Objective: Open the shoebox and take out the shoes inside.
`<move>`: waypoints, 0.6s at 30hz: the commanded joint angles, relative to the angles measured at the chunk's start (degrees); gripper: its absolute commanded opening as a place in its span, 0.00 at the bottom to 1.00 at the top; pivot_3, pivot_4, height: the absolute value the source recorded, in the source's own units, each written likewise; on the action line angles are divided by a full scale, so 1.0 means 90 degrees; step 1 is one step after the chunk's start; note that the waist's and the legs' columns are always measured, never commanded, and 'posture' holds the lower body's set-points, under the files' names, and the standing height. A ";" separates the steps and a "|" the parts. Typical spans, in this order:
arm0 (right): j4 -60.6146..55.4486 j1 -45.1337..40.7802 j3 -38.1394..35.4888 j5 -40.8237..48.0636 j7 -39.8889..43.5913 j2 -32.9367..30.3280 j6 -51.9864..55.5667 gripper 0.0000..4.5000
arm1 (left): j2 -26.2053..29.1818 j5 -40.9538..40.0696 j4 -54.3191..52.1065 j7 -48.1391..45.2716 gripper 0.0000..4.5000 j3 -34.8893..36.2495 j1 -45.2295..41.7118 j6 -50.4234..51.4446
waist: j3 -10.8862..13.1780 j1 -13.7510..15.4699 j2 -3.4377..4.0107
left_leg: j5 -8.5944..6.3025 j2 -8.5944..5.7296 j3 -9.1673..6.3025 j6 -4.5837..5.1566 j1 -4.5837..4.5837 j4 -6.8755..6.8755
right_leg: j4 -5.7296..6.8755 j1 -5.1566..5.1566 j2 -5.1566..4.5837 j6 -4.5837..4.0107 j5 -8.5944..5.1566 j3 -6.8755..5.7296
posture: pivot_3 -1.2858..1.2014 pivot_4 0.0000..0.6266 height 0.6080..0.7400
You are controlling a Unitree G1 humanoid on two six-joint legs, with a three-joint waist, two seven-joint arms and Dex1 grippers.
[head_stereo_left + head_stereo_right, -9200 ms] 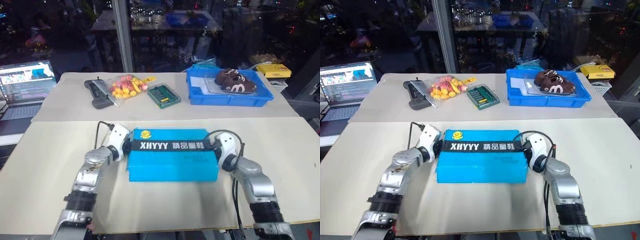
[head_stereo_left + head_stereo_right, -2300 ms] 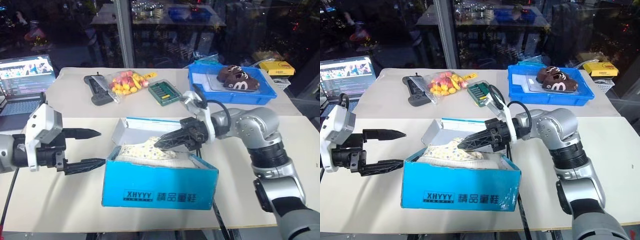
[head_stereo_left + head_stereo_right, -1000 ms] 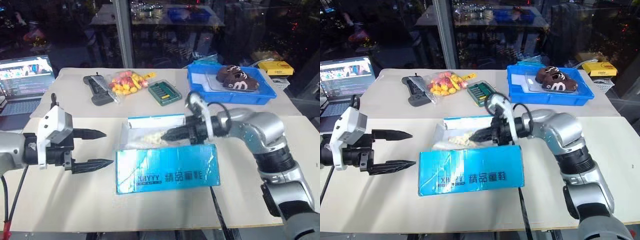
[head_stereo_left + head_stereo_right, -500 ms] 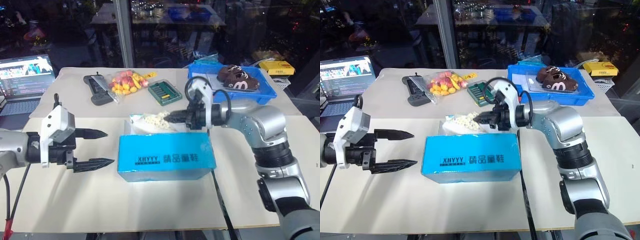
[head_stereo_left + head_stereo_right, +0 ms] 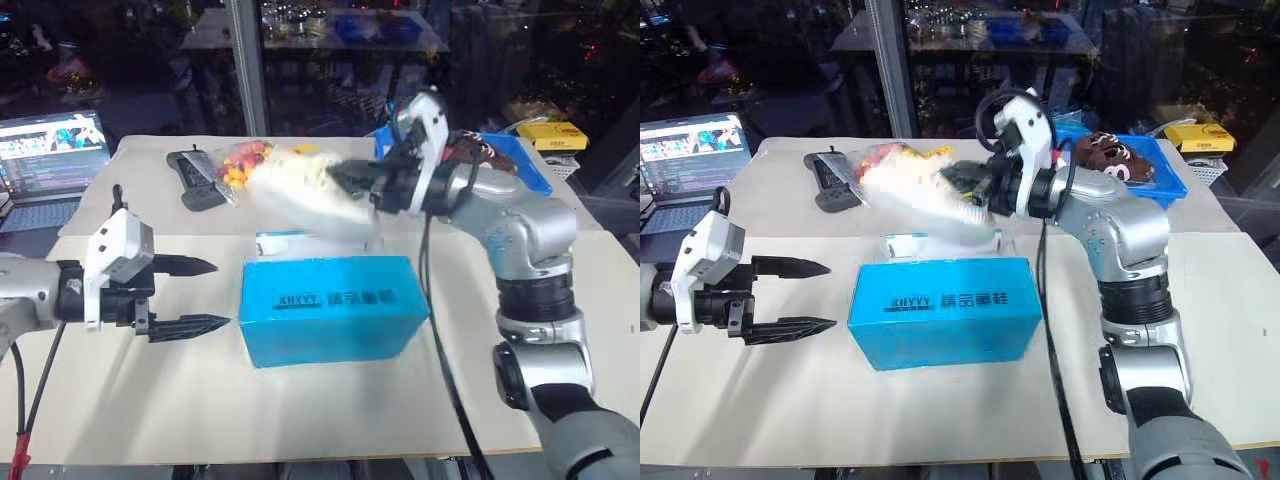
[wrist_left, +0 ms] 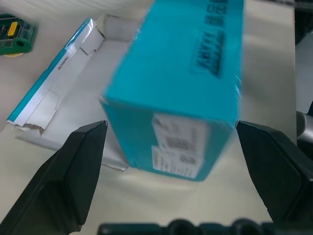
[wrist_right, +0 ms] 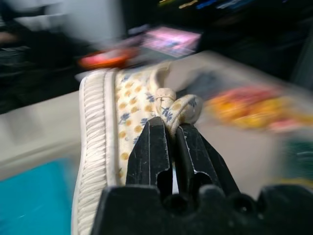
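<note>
Now our right gripper [image 7: 171, 142] has lifted one small cream-white canvas shoe with tiny flowers and a ribbed white sole [image 5: 300, 195] up out of the bright-blue cardboard shoebox with the black band and white letters [image 5: 330, 310]. A moment ago that shoe was only peeking over the back edge of the shoebox, and now it hangs in the air well above the shoebox, tilted, with nothing under it. We think this means one shoe is out, and it needs a spot on the beige table [image 5: 560, 330] to be set down. We cannot see into the shoebox from here, so we cannot tell if the other shoe is inside it. The shoebox itself sits flat with its front wall facing us and its white flap lid [image 6: 63, 98] lying open behind it. In the right wrist view, our two black fingers [image 7: 151, 152] are pressed close together and pinch the soft top edge of the shoe, near its lace, with the ribbed sole off to one side of them. Our left gripper [image 5: 180, 295] has stayed in its place beside the left end of the shoebox, near it but not touching it. Its fingers are spread wide and hold nothing.
</note>
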 commanded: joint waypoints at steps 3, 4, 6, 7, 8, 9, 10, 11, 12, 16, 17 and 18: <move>0.0920 -0.0223 -0.0015 -0.1074 -0.0053 -0.0619 -0.1278 0.01 | 0.0083 0.0009 0.0018 -0.0065 1.00 -0.0006 -0.0173 -0.0129 | 0.0000 0.0030 0.0000 | 0.0000 -0.0004 0.0001 0.0000 -0.0013 0.0000 | -0.0004 -0.0006 -0.0004 -0.0007 0.0004 0.0000 | 0.52 0.24 1.00; 0.1165 -0.0246 0.0030 -0.1302 -0.0019 -0.0832 -0.1466 0.01 | 0.0082 0.0017 0.0027 -0.0076 1.00 -0.0014 -0.0179 -0.0133 | 0.0001 0.0032 0.0001 | 0.0000 -0.0004 0.0001 0.0000 -0.0018 -0.0001 | -0.0007 -0.0009 -0.0005 -0.0007 0.0004 0.0000 | 0.52 0.24 1.00; 0.1723 -0.0324 0.0118 -0.1785 -0.0021 -0.1274 -0.1876 0.01 | 0.0078 0.0040 0.0045 -0.0096 1.00 -0.0036 -0.0191 -0.0145 | 0.0001 0.0028 0.0001 | 0.0000 -0.0007 0.0002 0.0000 -0.0027 -0.0003 | -0.0010 -0.0016 -0.0007 -0.0005 0.0003 0.0000 | 0.52 0.24 1.00; 0.2027 -0.0372 0.0148 -0.2001 -0.0041 -0.1490 -0.2039 0.01 | 0.0074 0.0048 0.0051 -0.0106 1.00 -0.0045 -0.0197 -0.0148 | 0.0001 0.0017 0.0001 | 0.0000 -0.0007 0.0003 0.0000 -0.0032 -0.0005 | -0.0011 -0.0023 -0.0008 -0.0005 0.0002 0.0001 | 0.52 0.24 1.00; 0.2360 -0.0405 0.0178 -0.2222 -0.0073 -0.1728 -0.2214 0.01 | 0.0068 0.0052 0.0054 -0.0111 1.00 -0.0054 -0.0202 -0.0150 | 0.0001 0.0012 0.0001 | -0.0001 -0.0007 0.0005 0.0000 -0.0035 -0.0008 | -0.0011 -0.0028 -0.0008 -0.0005 0.0002 0.0001 | 0.52 0.24 1.00; 0.2589 -0.0430 0.0192 -0.2363 -0.0083 -0.1872 -0.2341 0.01 | 0.0063 0.0053 0.0050 -0.0115 1.00 -0.0052 -0.0199 -0.0150 | 0.0001 0.0011 0.0002 | 0.0000 -0.0007 0.0005 0.0000 -0.0035 -0.0010 | -0.0011 -0.0031 -0.0007 -0.0005 0.0002 0.0002 | 0.52 0.24 1.00; 0.2801 -0.0447 0.0207 -0.2487 -0.0092 -0.1992 -0.2489 0.01 | 0.0057 0.0054 0.0051 -0.0115 1.00 -0.0059 -0.0204 -0.0151 | 0.0002 0.0010 0.0003 | 0.0000 -0.0007 0.0005 0.0000 -0.0036 -0.0011 | -0.0010 -0.0032 -0.0007 -0.0005 0.0002 0.0002 | 0.52 0.24 1.00; 0.3095 -0.0416 0.0218 -0.2634 -0.0086 -0.2175 -0.2617 0.01 | 0.0044 0.0054 0.0054 -0.0109 1.00 -0.0076 -0.0213 -0.0152 | 0.0002 0.0008 0.0003 | 0.0000 -0.0007 0.0005 0.0000 -0.0036 -0.0014 | -0.0010 -0.0034 -0.0007 -0.0006 0.0002 0.0002 | 0.52 0.24 1.00; 0.3343 -0.0374 0.0226 -0.2753 -0.0058 -0.2319 -0.2752 0.01 | 0.0033 0.0055 0.0053 -0.0103 1.00 -0.0093 -0.0219 -0.0153 | 0.0002 0.0001 0.0003 | 0.0000 -0.0007 0.0005 0.0000 -0.0035 -0.0017 | -0.0011 -0.0035 -0.0007 -0.0007 0.0001 0.0002 | 0.52 0.24 1.00; 0.4087 -0.0127 0.0252 -0.3081 0.0087 -0.2670 -0.3107 0.01 | 0.0006 0.0057 0.0077 -0.0108 1.00 -0.0159 -0.0262 -0.0165 | 0.0003 -0.0042 0.0004 | 0.0000 -0.0007 0.0006 0.0000 -0.0033 -0.0020 | -0.0011 -0.0035 -0.0007 -0.0008 0.0001 0.0004 | 0.52 0.24 1.00; 0.4211 -0.0018 0.0263 -0.3146 0.0110 -0.2721 -0.3149 0.01 | 0.0007 0.0064 0.0091 -0.0117 1.00 -0.0177 -0.0277 -0.0173 | 0.0003 -0.0071 0.0004 | 0.0000 -0.0007 0.0006 0.0000 -0.0032 -0.0020 | -0.0011 -0.0035 -0.0006 -0.0008 0.0001 0.0006 | 0.52 0.24 1.00; 0.4329 0.0113 0.0267 -0.3198 0.0128 -0.2766 -0.3215 0.01 | 0.0013 0.0074 0.0110 -0.0127 1.00 -0.0203 -0.0304 -0.0181 | 0.0003 -0.0094 0.0004 | 0.0000 -0.0007 0.0006 0.0000 -0.0030 -0.0020 | -0.0009 -0.0035 -0.0005 -0.0008 0.0001 0.0008 | 0.52 0.24 1.00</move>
